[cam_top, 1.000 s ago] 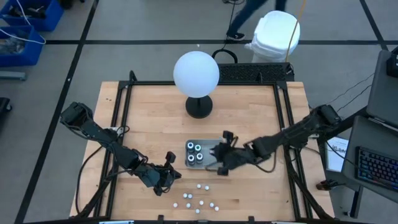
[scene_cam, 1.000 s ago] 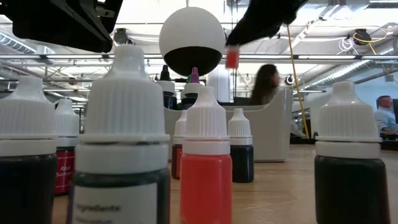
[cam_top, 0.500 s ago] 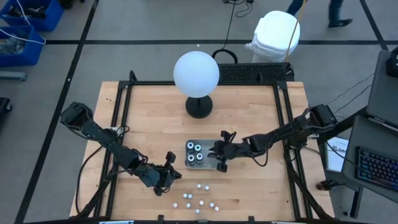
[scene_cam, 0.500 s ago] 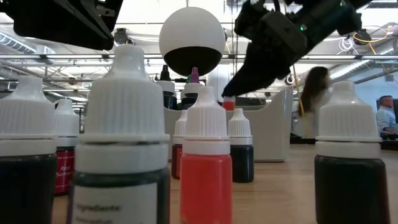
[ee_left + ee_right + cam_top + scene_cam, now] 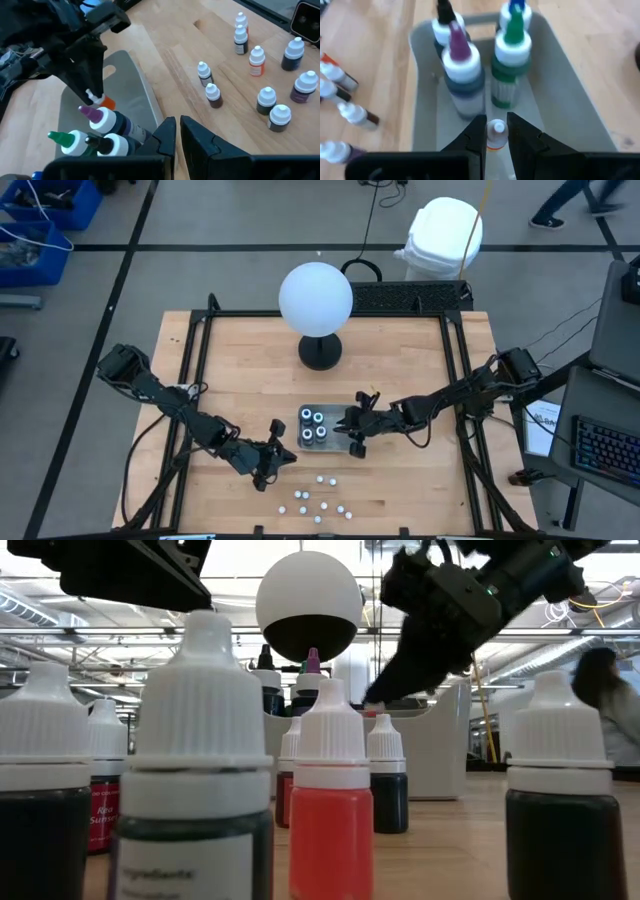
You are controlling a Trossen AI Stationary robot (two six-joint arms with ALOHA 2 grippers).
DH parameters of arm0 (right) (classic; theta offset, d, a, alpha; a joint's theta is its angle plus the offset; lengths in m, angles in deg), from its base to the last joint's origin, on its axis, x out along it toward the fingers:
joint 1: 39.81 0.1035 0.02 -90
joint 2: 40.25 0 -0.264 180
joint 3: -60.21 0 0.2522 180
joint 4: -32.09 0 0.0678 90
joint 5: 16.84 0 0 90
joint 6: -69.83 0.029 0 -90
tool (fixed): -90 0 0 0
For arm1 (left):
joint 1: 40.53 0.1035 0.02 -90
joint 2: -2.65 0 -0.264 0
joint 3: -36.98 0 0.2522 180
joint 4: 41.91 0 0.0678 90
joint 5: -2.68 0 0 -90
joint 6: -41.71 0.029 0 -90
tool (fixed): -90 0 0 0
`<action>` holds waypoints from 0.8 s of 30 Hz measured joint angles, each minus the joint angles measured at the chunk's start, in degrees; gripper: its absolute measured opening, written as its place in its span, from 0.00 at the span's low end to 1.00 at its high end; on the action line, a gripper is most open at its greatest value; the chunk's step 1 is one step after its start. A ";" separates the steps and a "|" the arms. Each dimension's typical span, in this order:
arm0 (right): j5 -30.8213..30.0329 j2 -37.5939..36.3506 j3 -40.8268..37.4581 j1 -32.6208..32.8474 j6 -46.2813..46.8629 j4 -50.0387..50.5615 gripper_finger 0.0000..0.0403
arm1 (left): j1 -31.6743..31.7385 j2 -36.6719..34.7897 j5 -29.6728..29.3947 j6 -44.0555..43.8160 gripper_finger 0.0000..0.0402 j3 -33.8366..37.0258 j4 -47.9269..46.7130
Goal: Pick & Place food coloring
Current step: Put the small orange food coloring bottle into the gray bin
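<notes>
Over the tray point(image 5: 422, 107) I read my right gripper point(image 5: 495, 131), clamped on a small orange bottle point(image 5: 495, 135) by its white cap, just beside four larger bottles point(image 5: 461, 75) standing in the tray. Left gripper point(image 5: 176, 134): fingers nearly together, holding nothing, hovering between tray and loose bottles point(image 5: 320, 501) on the table point(image 5: 240, 360). Globe point(image 5: 315, 297) well apart behind.

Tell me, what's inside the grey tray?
The grey tray holds four bigger bottles with purple, green, black and blue tips. The right gripper, its jaws shut on a small orange bottle, covers the tray floor below it.
</notes>
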 joint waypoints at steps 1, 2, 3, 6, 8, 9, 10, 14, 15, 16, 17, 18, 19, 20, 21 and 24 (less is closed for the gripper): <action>0.03 0.41 0.97 0.00 -0.24 0.45 0.12 | 0.00 0.00 0.00 0.00 0.09 0.00 0.13; 0.09 0.85 1.91 0.00 -0.64 1.72 0.12 | 0.00 0.00 -0.01 0.00 0.09 0.00 0.20; 0.05 1.63 3.10 0.00 -0.85 3.53 0.12 | 0.00 0.00 0.00 0.10 0.09 0.00 0.16; -0.01 4.84 6.91 -0.02 -0.26 9.09 0.12 | -0.02 0.00 1.35 0.20 0.09 0.00 0.12; -0.48 6.91 8.81 0.00 0.49 10.93 0.12 | -0.02 0.00 2.17 0.20 0.09 0.00 0.12; -1.22 7.65 9.29 -0.01 1.04 10.91 0.12 | -0.04 0.00 2.58 0.20 0.09 0.00 0.01; -1.73 8.04 9.51 0.00 1.58 10.72 0.12 | -0.05 0.00 2.94 0.16 0.09 0.00 -0.01; -3.80 9.63 9.63 -0.07 4.33 10.60 0.12 | -0.04 0.00 3.34 0.00 0.09 0.00 -0.16; -4.53 9.96 9.61 -0.07 4.84 10.66 0.12 | -0.04 0.00 3.36 -0.05 0.09 0.00 -0.24; -4.66 10.35 9.61 -0.07 5.16 10.56 0.12 | -0.04 0.00 3.36 -0.07 0.09 0.00 -0.49; -4.66 10.69 9.63 -0.07 5.37 10.50 0.12 | -0.04 0.00 3.37 -0.07 0.09 0.00 -0.87; -4.83 10.86 9.63 -0.07 5.33 10.48 0.12 | -0.04 0.00 3.42 -0.09 0.09 0.00 -0.93; -4.77 11.05 9.63 -0.07 5.38 10.40 0.12 | -0.04 0.00 3.43 -0.09 0.09 0.00 -1.04; -4.87 11.37 9.69 -0.07 5.34 10.12 0.12 | -0.04 0.00 3.45 -0.06 0.09 0.00 -1.31; -5.12 11.52 9.77 -0.07 4.97 10.16 0.12 | -0.04 0.00 3.48 -0.02 0.09 0.00 -1.30; -4.85 11.51 9.74 -0.07 4.43 10.14 0.12 | -0.04 0.00 3.45 -0.02 0.09 0.00 -1.15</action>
